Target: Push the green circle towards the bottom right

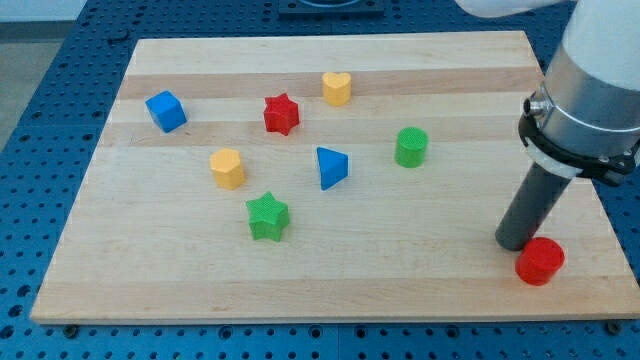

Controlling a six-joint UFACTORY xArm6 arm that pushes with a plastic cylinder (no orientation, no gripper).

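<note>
The green circle (pixel 411 146) stands on the wooden board (pixel 330 270), right of centre. My tip (pixel 514 243) rests on the board at the lower right, below and to the right of the green circle and well apart from it. The tip sits just left of a red circle (pixel 540 261), touching or almost touching it.
A blue triangle (pixel 331 167) lies left of the green circle. A green star (pixel 267 216), a yellow hexagon (pixel 227 168), a blue cube (pixel 166 110), a red star (pixel 281 114) and a yellow heart (pixel 336 88) lie further left and up. The board's right edge is close to the red circle.
</note>
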